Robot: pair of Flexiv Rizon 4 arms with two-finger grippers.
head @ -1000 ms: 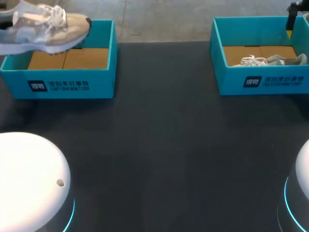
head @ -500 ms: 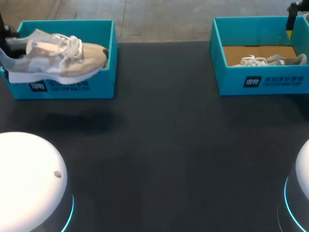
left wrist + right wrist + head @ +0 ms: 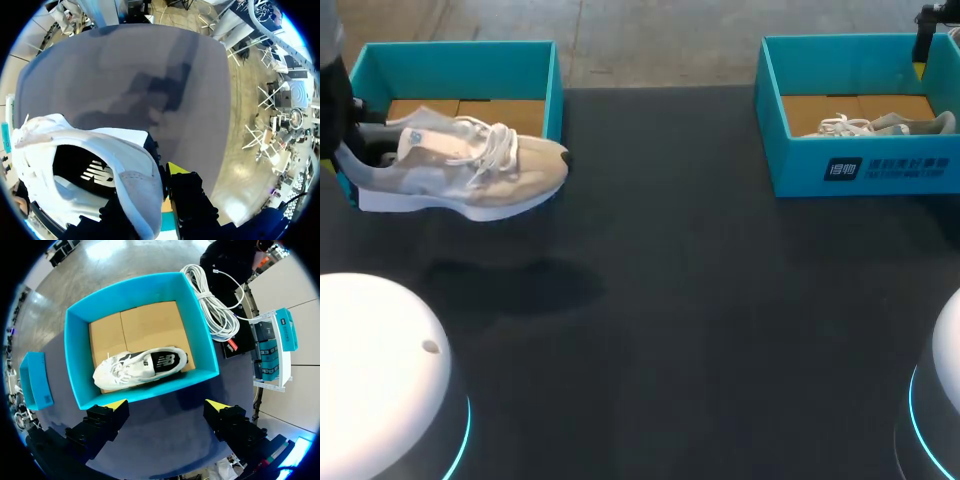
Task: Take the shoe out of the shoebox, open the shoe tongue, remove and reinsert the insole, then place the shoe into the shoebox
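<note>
A beige and white shoe hangs in the air just in front of the left teal shoebox, toe pointing right, its shadow on the table below. My left gripper is shut on the shoe's heel. In the left wrist view the heel collar is clamped beside one yellow fingertip; the other finger is hidden inside the shoe. The left box shows only its cardboard floor. My right gripper stands open above the right shoebox, which holds a second shoe lying upright.
The right shoebox stands at the back right of the black table, my right gripper at its far corner. Two white robot bases sit at the near corners. Bare dark tabletop spans the middle.
My left arm has carried the shoe from over the left box toward the front and right, and lower, so it now hangs in front of the box. The right arm has not moved.
</note>
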